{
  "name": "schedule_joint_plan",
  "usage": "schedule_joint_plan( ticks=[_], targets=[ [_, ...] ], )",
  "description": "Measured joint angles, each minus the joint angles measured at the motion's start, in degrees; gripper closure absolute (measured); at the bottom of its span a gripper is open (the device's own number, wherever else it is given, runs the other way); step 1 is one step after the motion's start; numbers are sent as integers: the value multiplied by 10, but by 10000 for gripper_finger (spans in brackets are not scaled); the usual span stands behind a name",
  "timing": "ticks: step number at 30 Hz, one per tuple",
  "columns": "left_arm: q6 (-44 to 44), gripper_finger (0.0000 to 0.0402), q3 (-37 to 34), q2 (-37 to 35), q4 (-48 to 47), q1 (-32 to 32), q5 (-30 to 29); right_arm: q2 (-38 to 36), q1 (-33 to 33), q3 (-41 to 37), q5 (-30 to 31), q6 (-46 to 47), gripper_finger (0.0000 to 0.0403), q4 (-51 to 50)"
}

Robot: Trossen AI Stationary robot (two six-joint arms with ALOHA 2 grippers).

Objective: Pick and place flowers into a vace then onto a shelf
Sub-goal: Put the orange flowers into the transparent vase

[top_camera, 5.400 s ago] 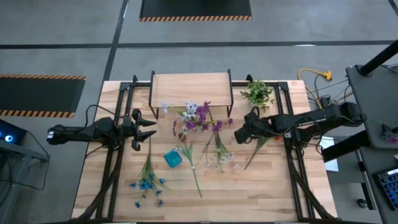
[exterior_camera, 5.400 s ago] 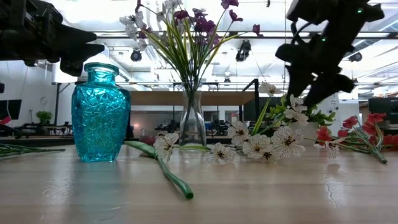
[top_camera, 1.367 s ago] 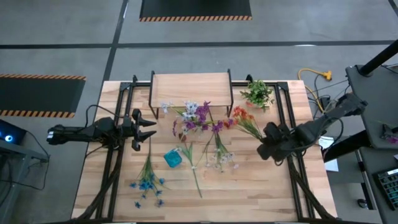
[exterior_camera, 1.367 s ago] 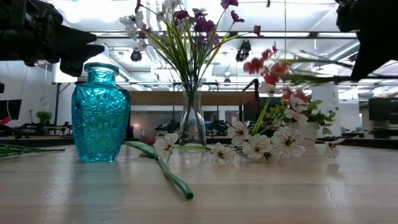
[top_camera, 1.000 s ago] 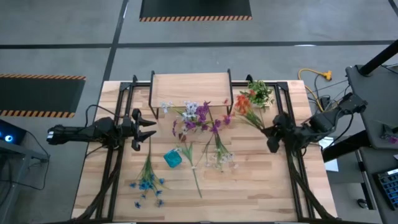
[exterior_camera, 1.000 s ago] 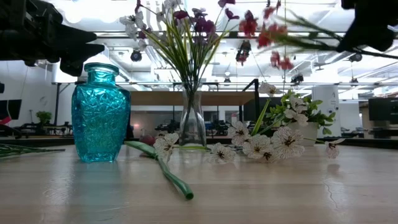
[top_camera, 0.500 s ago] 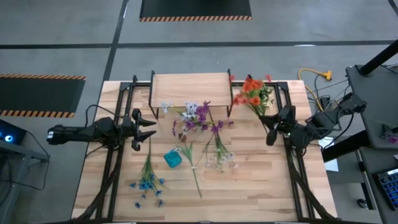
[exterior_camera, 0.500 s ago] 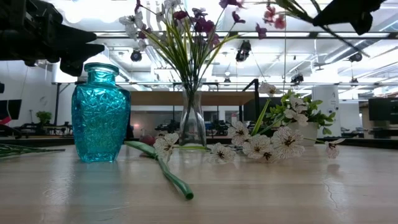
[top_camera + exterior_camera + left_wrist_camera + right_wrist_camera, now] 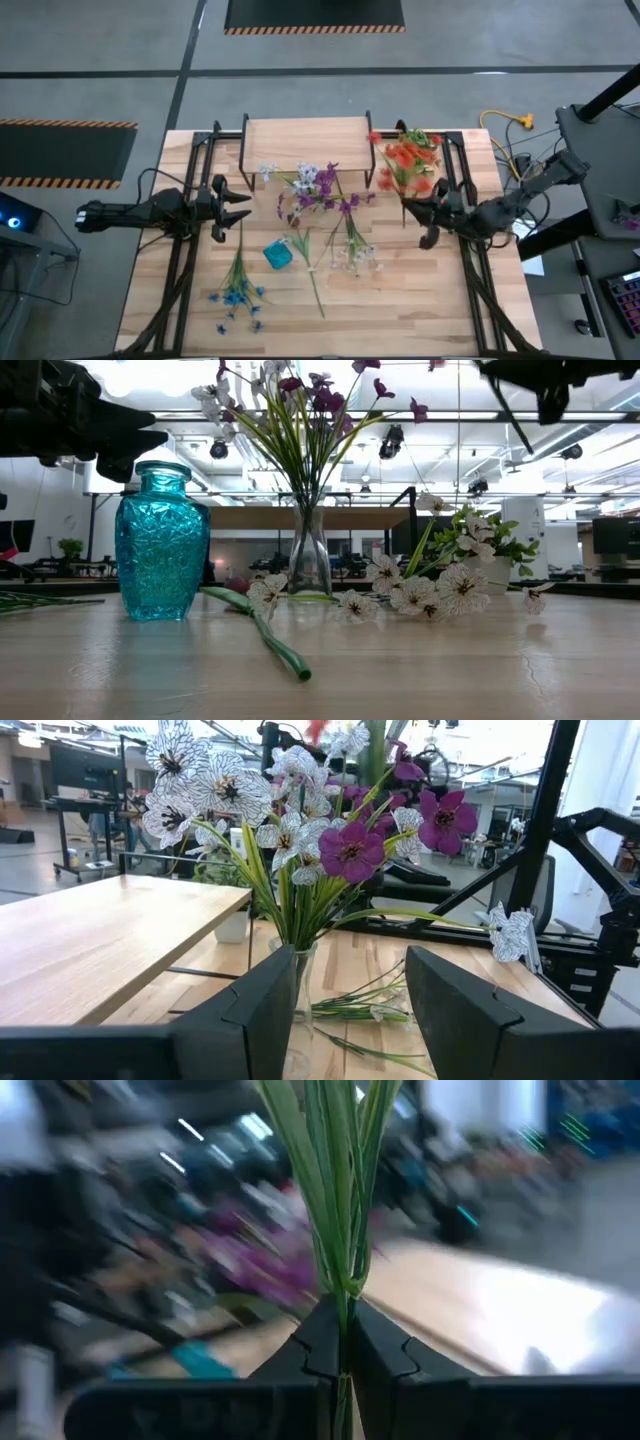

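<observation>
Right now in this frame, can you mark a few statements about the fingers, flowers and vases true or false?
1. The right gripper has its fingers shut on the orange-red flowers' green stems. True.
2. The left gripper holds the blue flowers. False: its fingers are open and empty, and the blue flowers lie on the table.
3. The clear glass vase already holds purple and white flowers. True.
4. The blue glass vase stands on the shelf. False: it stands on the table.
5. The shelf top has a vase on it. False: no vase is on it.
</observation>
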Motion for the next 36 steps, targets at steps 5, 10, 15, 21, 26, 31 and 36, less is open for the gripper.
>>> schedule_joint_plan(
  ticks=[5, 10, 15, 21, 26, 31, 36],
  targets=[
    [0, 227, 0, 0, 0, 0, 0, 13, -5, -95, -67, -129, 394, 256],
    [0, 227, 0, 0, 0, 0, 0, 17, -24, -132, -68, -135, 394, 273],
    [0, 227, 0, 0, 0, 0, 0, 33, -53, -133, -72, -158, 394, 273],
    [0, 227, 0, 0, 0, 0, 0, 93, -137, -105, -219, -155, 394, 311],
    [0, 227, 0, 0, 0, 0, 0, 175, -190, -77, -311, -149, 394, 345],
    [0, 227, 0, 0, 0, 0, 0, 278, -193, -56, -374, -160, 394, 433],
    [0, 227, 0, 0, 0, 0, 0, 386, -193, -20, -411, -193, 394, 517]
  ],
)
